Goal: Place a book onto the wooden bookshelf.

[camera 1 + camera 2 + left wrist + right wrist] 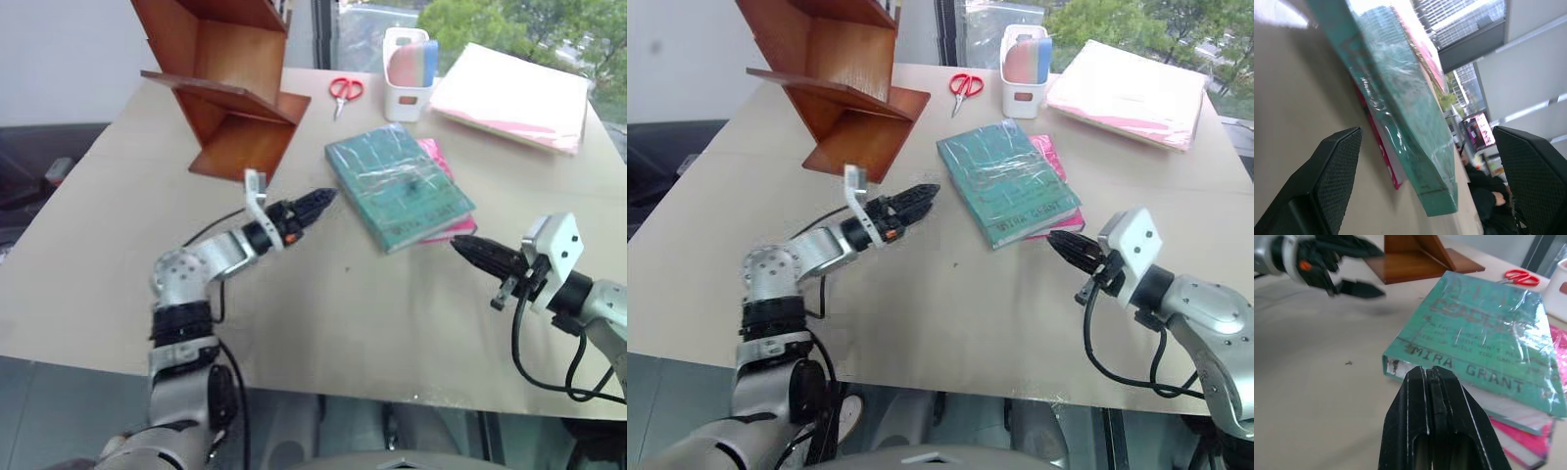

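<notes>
Teal book [399, 188], between both claws, untouched

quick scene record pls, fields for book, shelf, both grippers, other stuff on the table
book: teal-green book flat on the table, lying on a magenta-pink book
shelf: wooden bookshelf at the table's far left, apart from the books
left gripper: left gripper open, beside the teal book's left edge
right gripper: right gripper shut, empty, near the book's front corner
other: red scissors, white holder, pale pink folder stack
</notes>
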### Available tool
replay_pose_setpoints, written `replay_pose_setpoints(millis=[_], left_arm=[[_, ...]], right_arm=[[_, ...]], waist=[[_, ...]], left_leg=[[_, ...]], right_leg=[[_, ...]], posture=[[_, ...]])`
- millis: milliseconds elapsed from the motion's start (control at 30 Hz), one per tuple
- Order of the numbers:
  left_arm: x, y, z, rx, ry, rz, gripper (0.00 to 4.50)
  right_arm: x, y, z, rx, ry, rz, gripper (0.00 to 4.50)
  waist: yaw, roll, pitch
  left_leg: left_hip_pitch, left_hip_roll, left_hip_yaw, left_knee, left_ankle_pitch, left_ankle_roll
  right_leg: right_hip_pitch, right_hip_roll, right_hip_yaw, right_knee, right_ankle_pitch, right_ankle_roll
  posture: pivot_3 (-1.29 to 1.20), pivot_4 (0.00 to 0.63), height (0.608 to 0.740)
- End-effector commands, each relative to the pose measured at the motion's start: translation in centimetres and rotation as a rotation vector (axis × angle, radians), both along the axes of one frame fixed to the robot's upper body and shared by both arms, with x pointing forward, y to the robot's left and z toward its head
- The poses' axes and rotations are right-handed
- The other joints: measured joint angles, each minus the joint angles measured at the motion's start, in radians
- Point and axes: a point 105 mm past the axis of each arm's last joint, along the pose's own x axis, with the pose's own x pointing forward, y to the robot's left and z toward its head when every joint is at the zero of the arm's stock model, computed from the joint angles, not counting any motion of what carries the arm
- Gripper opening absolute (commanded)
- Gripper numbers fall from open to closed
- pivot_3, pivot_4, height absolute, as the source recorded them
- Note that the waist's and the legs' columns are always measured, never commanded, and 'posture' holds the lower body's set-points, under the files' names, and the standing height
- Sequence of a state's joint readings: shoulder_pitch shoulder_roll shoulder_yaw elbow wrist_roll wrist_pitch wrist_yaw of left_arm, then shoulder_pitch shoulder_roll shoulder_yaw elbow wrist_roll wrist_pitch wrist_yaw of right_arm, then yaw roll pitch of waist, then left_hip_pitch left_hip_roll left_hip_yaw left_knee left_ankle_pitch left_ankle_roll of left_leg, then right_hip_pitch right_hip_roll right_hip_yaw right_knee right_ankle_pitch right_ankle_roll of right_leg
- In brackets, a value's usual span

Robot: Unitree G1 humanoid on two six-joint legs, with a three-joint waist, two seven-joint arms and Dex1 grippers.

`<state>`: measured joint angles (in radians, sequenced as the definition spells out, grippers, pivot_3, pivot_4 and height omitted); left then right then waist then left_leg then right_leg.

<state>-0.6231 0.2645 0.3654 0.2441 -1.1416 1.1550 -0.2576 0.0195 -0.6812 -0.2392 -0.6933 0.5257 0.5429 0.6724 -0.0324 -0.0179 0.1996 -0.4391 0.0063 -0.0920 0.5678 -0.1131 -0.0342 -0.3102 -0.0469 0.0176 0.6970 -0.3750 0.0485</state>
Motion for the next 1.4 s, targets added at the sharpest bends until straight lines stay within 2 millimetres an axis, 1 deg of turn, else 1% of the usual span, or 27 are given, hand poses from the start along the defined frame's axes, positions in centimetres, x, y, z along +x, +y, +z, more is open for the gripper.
replay_pose_setpoints(millis=[33, 167, 400, 467, 567, 633, 733, 833, 900, 933, 967, 1000, 1067, 1167, 1200, 1233, 1300, 1400], left_arm=[[0.9, 0.0, 0.4, -0.034, 0.010, 0.021, 4.50], [1.6, -0.9, 0.4, -0.077, 0.033, 0.013, 4.50], [2.6, -2.5, 0.6, -0.119, 0.060, -0.016, 4.50], [3.0, -2.8, 0.7, -0.127, 0.064, -0.019, 4.50], [3.4, -3.7, 0.9, -0.130, 0.065, -0.051, 4.50], [3.5, -4.1, 0.9, -0.129, 0.063, -0.065, 4.50], [4.0, -5.3, 1.0, -0.126, 0.061, -0.092, 4.50], [4.2, -5.6, 0.7, -0.134, 0.080, -0.107, 4.50], [4.3, -5.8, 0.3, -0.133, 0.098, -0.110, 3.97], [4.3, -5.9, 0.3, -0.141, 0.100, -0.115, 3.82], [4.3, -6.1, 0.4, -0.160, 0.104, -0.123, 3.34], [4.3, -6.3, 0.4, -0.173, 0.109, -0.130, 2.97], [4.3, -6.5, 0.4, -0.194, 0.119, -0.140, 1.94], [4.3, -6.2, 0.3, -0.212, 0.132, -0.141, 0.65], [4.3, -6.0, 0.3, -0.219, 0.138, -0.136, 0.10], [4.3, -5.8, 0.3, -0.228, 0.143, -0.133, 0.02], [4.4, -5.6, 0.5, -0.242, 0.148, -0.132, 0.02], [4.1, -4.9, 1.2, -0.252, 0.132, -0.144, 0.02]], right_arm=[[-0.6, 0.5, 0.7, -0.006, -0.047, 0.003, 0.12], [-1.2, 0.7, 0.7, -0.002, -0.049, 0.008, 0.12], [-3.9, 1.7, 1.5, 0.010, -0.094, 0.100, 0.12], [-4.1, 1.7, 1.8, 0.021, -0.112, 0.107, 0.12], [-4.3, 1.9, 2.2, 0.013, -0.146, 0.115, 0.12], [-4.3, 1.9, 2.1, 0.002, -0.157, 0.117, 0.12], [-4.3, 2.1, 2.1, 0.001, -0.162, 0.117, 0.12], [-4.2, 2.1, 2.0, -0.004, -0.169, 0.111, 0.12], [-4.2, 2.1, 2.0, -0.004, -0.170, 0.107, 0.00], [-4.2, 2.1, 2.0, -0.005, -0.172, 0.103, 0.00], [-4.2, 2.1, 2.0, -0.005, -0.171, 0.099, 0.00], [-4.2, 2.1, 1.9, -0.006, -0.171, 0.097, 0.00], [-4.1, 2.1, 1.9, -0.009, -0.172, 0.092, 0.00], [-4.1, 2.1, 1.9, -0.010, -0.173, 0.083, 0.00], [-4.0, 2.1, 1.9, -0.012, -0.173, 0.080, 0.00], [-4.0, 2.1, 1.8, -0.014, -0.172, 0.079, 0.00], [-3.9, 2.0, 1.7, -0.018, -0.171, 0.076, 0.00], [-3.7, 2.1, 1.8, -0.017, -0.175, 0.073, 0.00]], waist=[[-0.003, 0.000, 0.000], [0.000, 0.000, 0.000], [0.006, 0.000, 0.000], [0.008, 0.000, 0.000], [0.009, -0.001, 0.000], [0.011, -0.001, 0.000], [0.015, -0.001, 0.000], [0.016, -0.001, 0.000], [0.016, -0.001, 0.000], [0.016, -0.001, 0.000], [0.016, -0.001, 0.000], [0.016, -0.001, 0.000], [0.017, -0.001, 0.000], [0.016, -0.001, 0.000], [0.016, -0.001, 0.000], [0.016, -0.001, 0.000], [0.015, -0.001, 0.000], [0.013, -0.001, 0.000]], left_leg=[[0.000, 0.000, 0.000, 0.000, 0.001, -0.001], [0.000, 0.000, 0.000, -0.001, 0.002, -0.004], [0.000, 0.000, 0.001, -0.001, 0.002, -0.004], [0.000, 0.000, 0.000, -0.001, 0.002, -0.004], [0.000, 0.000, 0.000, -0.001, 0.002, -0.004], [0.000, 0.000, 0.000, -0.001, 0.002, -0.004], [0.000, 0.000, 0.001, -0.001, 0.002, -0.004], [0.000, -0.001, 0.001, -0.001, 0.002, -0.004], [0.000, 0.000, 0.001, -0.001, 0.002, -0.004], [0.000, 0.000, 0.001, -0.001, 0.003, -0.004], [0.000, 0.000, 0.000, -0.001, 0.003, -0.004], [0.000, 0.000, 0.001, -0.001, 0.003, -0.004], [0.000, 0.000, 0.000, -0.001, 0.003, -0.004], [0.000, 0.000, 0.000, -0.001, 0.003, -0.004], [0.000, 0.000, 0.000, -0.001, 0.003, -0.004], [0.000, 0.000, 0.000, -0.001, 0.003, -0.004], [0.000, 0.000, 0.001, -0.001, 0.003, -0.004], [0.000, 0.000, 0.001, -0.001, 0.003, -0.004]], right_leg=[[0.000, 0.000, 0.000, 0.000, 0.000, 0.000], [0.000, 0.000, 0.000, -0.001, 0.000, 0.000], [0.000, 0.000, 0.000, -0.001, 0.000, 0.000], [0.000, 0.000, 0.000, -0.001, 0.000, 0.000], [0.000, 0.000, 0.000, -0.001, 0.000, 0.000], [0.000, 0.000, 0.000, -0.001, 0.000, 0.000], [0.000, 0.000, 0.000, -0.001, 0.000, 0.000], [0.000, 0.000, 0.000, -0.001, 0.000, 0.000], [0.000, 0.000, 0.000, -0.001, 0.000, 0.000], [0.000, 0.000, 0.000, -0.001, 0.000, 0.000], [0.000, 0.000, -0.001, -0.001, 0.000, 0.000], [0.000, 0.000, -0.001, -0.001, 0.000, 0.000], [0.000, 0.000, -0.001, -0.001, 0.000, 0.000], [0.000, -0.001, -0.001, -0.001, 0.000, 0.000], [0.000, -0.001, -0.001, -0.001, 0.000, 0.000], [0.000, -0.001, -0.001, -0.001, 0.000, 0.000], [0.000, -0.001, 0.000, -0.001, 0.000, 0.000], [0.000, 0.000, 0.000, -0.001, 0.000, 0.000]], posture=[[0.00, 0.150, 0.740], [0.00, 0.150, 0.740], [0.00, 0.150, 0.740], [0.00, 0.150, 0.740], [0.00, 0.150, 0.740], [0.00, 0.150, 0.740], [0.00, 0.150, 0.740], [0.00, 0.150, 0.740], [0.00, 0.150, 0.740], [0.00, 0.150, 0.740], [0.00, 0.150, 0.740], [0.00, 0.150, 0.740], [0.00, 0.150, 0.740], [0.00, 0.150, 0.740], [0.00, 0.150, 0.740], [0.00, 0.150, 0.740], [0.00, 0.150, 0.740], [0.00, 0.150, 0.740]])
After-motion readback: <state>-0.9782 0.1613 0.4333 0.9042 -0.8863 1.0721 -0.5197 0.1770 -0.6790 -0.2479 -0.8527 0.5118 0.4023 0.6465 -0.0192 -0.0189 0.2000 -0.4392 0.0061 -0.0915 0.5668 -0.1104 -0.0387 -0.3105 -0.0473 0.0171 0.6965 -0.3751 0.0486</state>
